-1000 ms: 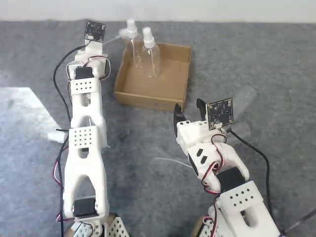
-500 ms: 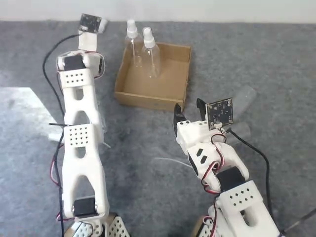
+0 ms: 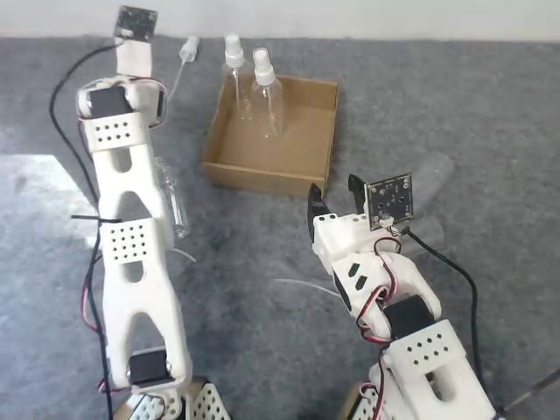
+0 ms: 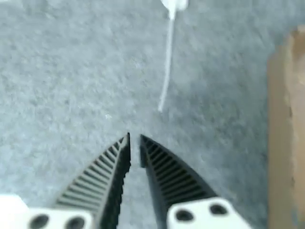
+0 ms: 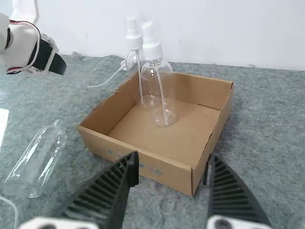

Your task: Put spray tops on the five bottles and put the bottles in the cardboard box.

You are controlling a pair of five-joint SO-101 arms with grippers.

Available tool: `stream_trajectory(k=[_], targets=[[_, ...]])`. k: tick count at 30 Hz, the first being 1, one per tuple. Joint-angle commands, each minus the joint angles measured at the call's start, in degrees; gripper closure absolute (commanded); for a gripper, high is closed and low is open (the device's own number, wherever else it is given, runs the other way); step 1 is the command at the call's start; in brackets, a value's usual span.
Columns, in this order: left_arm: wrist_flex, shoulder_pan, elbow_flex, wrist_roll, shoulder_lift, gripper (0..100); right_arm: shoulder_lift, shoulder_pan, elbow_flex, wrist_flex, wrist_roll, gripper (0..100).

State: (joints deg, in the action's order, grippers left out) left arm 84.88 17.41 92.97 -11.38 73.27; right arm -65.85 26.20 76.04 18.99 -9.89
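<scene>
Two clear bottles (image 3: 267, 101) with white spray tops stand at the far-left corner of the cardboard box (image 3: 311, 171); the right wrist view shows the bottles (image 5: 159, 86) in the box (image 5: 143, 157) too. A loose spray top (image 3: 188, 47) with its thin tube lies on the carpet left of the box. My left gripper (image 4: 135, 139) hovers just short of the tube's end (image 4: 165, 76), shut and with nothing in it. An uncapped bottle (image 3: 171, 203) lies beside the left arm. My right gripper (image 3: 333, 194) stands open before the box's near-right corner, holding nothing.
Two more clear bottles (image 3: 435, 170) lie on the grey carpet to the right of the right arm. Another thin tube (image 3: 297, 284) lies on the carpet in front of the box. The left arm (image 5: 28, 43) stretches far along the left side. A white wall bounds the back.
The left arm has swung left, away from the box's far-left corner, and the loose spray top now lies on the carpet there. The right arm has not moved.
</scene>
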Motion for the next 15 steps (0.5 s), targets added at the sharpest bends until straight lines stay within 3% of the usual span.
stream_trajectory(k=[1,4,15], targets=[[-4.04,0.44,3.12,3.87,1.23,82,0.48,-0.13,-4.57,-1.45,-0.26,78.6],[-7.12,0.53,3.12,6.86,4.04,71,0.48,-0.13,-4.57,-1.45,-0.26,78.6],[-23.47,0.62,3.12,7.12,12.75,73,0.40,-0.13,-4.66,-1.45,-0.26,78.6]])
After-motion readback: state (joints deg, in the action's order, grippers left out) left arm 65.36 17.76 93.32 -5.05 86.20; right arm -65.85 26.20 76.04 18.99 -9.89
